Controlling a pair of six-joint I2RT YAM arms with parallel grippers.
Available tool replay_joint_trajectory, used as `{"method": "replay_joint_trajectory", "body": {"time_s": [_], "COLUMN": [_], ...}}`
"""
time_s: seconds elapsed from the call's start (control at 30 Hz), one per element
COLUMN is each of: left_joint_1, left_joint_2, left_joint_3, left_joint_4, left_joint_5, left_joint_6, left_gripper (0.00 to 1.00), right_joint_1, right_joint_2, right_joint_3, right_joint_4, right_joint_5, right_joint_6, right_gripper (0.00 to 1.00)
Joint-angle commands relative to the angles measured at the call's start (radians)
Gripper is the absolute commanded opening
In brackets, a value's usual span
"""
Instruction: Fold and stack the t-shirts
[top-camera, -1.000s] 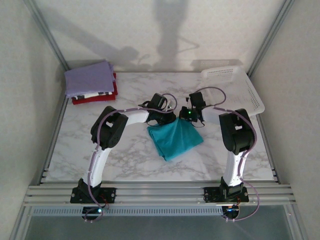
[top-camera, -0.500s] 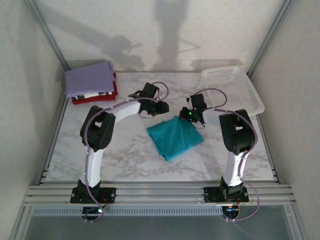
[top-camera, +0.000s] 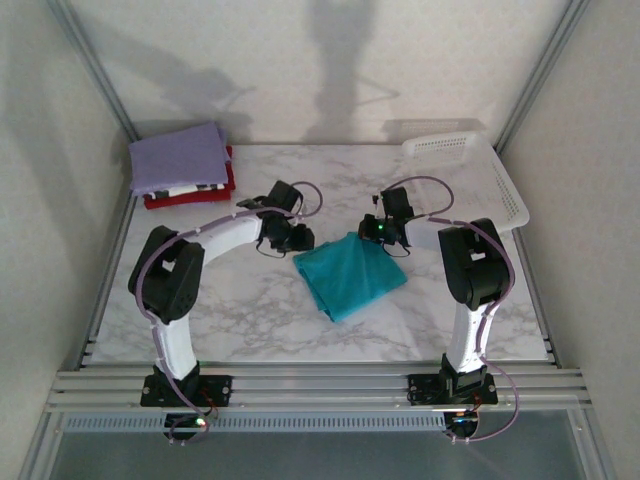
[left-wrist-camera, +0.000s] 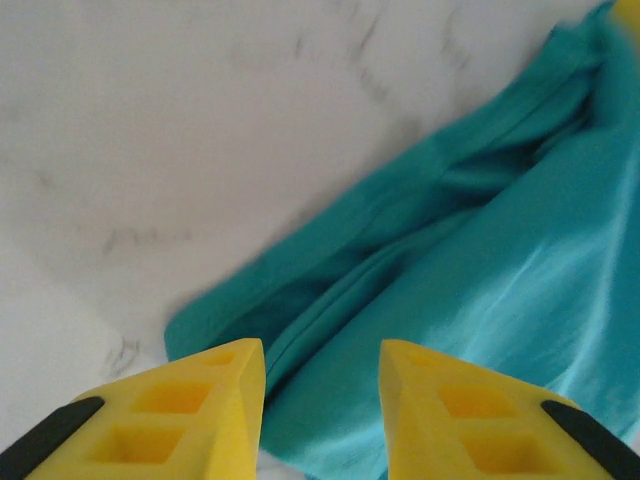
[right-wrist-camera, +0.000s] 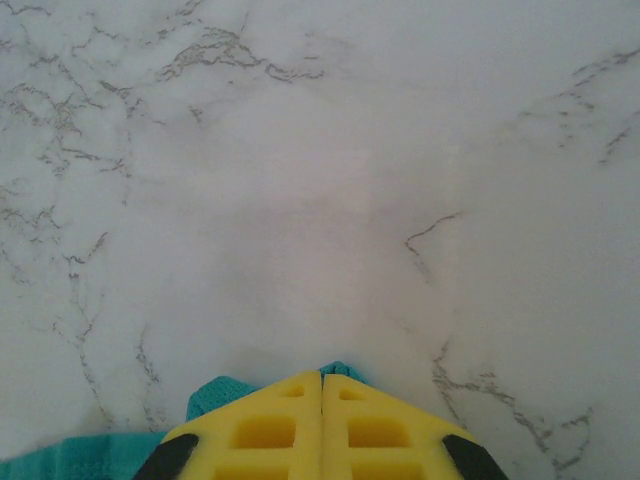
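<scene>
Teal t-shirt (top-camera: 350, 278) lay roughly folded near the middle of the marble desk (top-camera: 240, 310), one corner pointing toward the arms' bases and its far edge under the two tools. The left tool (top-camera: 297, 241) hung just beside the shirt's left far corner, its arm bent in from the left side of the desk. Seen from the left wrist, that tool (left-wrist-camera: 320, 350) had its yellow fingers (left-wrist-camera: 215, 385) parted by a moderate gap, clamping nothing, with the shirt's (left-wrist-camera: 480, 300) rumpled hem and layered folds showing beyond them and bare marble further on.

The right tool (top-camera: 385, 235) sat at the shirt's far right corner. In the right wrist view its fingers (right-wrist-camera: 275, 425) were pressed flat together, and the tool (right-wrist-camera: 321, 378) had a sliver of teal cloth (right-wrist-camera: 215, 397) peeking out at the tips, so it appeared to be pinching the shirt's edge low over the marble.

Well apart, in the far left corner of the desk, a finished pile waited: a folded lavender shirt (top-camera: 178, 158) on top, a black-and-white patterned shirt (top-camera: 198, 186) under it and a red shirt (top-camera: 190, 198) at the bottom. A white perforated basket (top-camera: 470, 175) stood at the far right edge of the desk, close to the wall.
</scene>
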Motion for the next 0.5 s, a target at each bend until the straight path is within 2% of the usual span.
{"method": "replay_joint_trajectory", "body": {"time_s": [0.0,0.3,0.47], "left_joint_1": [-0.019,-0.047,-0.047], "left_joint_2": [-0.057,-0.079,-0.072], "left_joint_3": [-0.038,-0.109,-0.103], "left_joint_4": [-0.021,0.038,0.048], "left_joint_5": [-0.023,-0.022,-0.04], "left_joint_6": [-0.003,-0.047,-0.049], "left_gripper": [0.34,0.3,0.15], "right_joint_1": [-0.006,-0.006,-0.005], "right_joint_2": [0.043,0.052,0.052], "right_joint_3": [-0.003,0.002,0.003], "right_joint_4": [-0.115,-0.12,-0.121], "right_joint_5": [0.009,0.005,0.001], "right_joint_6": [-0.023,-0.021,-0.023], "right_gripper": [0.0,0.0,0.0]}}
